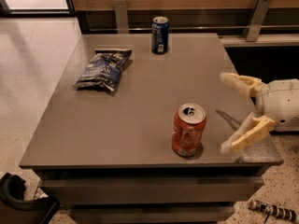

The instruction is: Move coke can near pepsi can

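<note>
The coke can, red-orange with a silver top, stands upright near the front right of the grey table. The pepsi can, dark blue with a silver top, stands upright at the table's far edge. My gripper is at the right edge of the table, just right of the coke can and not touching it. Its two pale fingers are spread wide and hold nothing.
A flat blue chip bag lies at the table's far left. A wooden wall with metal brackets runs behind the table. A dark object sits on the floor at the front left.
</note>
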Motion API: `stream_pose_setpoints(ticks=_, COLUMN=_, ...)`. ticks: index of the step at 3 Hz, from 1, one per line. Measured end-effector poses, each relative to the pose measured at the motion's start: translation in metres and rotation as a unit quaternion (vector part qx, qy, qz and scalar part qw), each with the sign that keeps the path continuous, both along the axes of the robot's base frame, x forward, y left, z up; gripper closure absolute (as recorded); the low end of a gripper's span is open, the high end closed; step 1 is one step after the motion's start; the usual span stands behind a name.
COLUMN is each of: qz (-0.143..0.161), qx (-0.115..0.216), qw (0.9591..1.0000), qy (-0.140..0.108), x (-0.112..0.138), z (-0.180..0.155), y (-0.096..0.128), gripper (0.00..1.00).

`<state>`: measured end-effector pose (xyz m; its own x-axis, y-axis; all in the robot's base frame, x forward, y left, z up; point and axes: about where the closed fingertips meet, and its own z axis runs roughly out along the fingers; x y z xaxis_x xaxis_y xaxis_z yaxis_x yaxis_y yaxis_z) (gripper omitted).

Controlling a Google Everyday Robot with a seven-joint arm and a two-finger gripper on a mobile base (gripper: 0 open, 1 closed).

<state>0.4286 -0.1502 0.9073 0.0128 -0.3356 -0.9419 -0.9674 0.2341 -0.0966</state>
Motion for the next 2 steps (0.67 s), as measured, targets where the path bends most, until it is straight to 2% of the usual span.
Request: stream_pose_setpoints(ticks=2, qz=0.032, qx=0.055, qw=0.9979, qy=0.011, x=-0.009, z=-0.022, y=0.017, gripper=0.00)
